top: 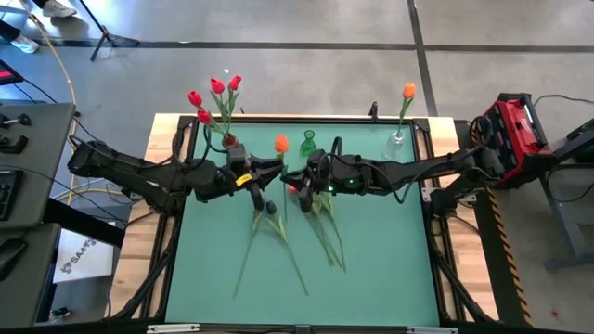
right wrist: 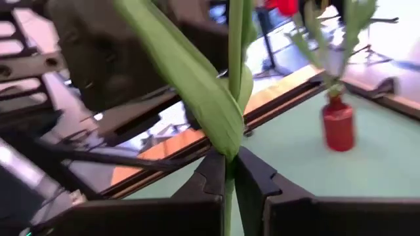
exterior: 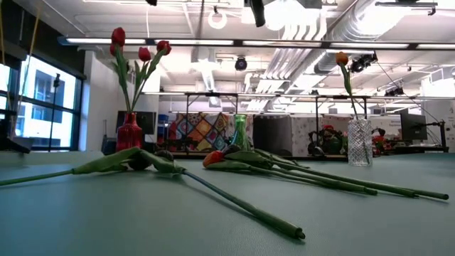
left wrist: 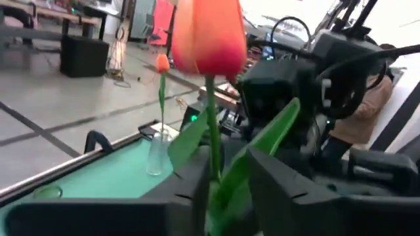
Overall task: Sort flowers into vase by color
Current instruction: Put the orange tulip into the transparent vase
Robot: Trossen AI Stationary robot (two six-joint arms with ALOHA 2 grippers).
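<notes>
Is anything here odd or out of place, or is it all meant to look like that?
One oddity: both pincers meet mid-table on a single orange tulip. The right pincer is shut on its stem, and it also stands between the left pincer's fingers. Other flowers lie flat on the mat.

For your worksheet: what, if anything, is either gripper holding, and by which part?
The right gripper is shut on the orange flower's green stem. The left gripper brackets that stem; whether it grips cannot be told.
</notes>
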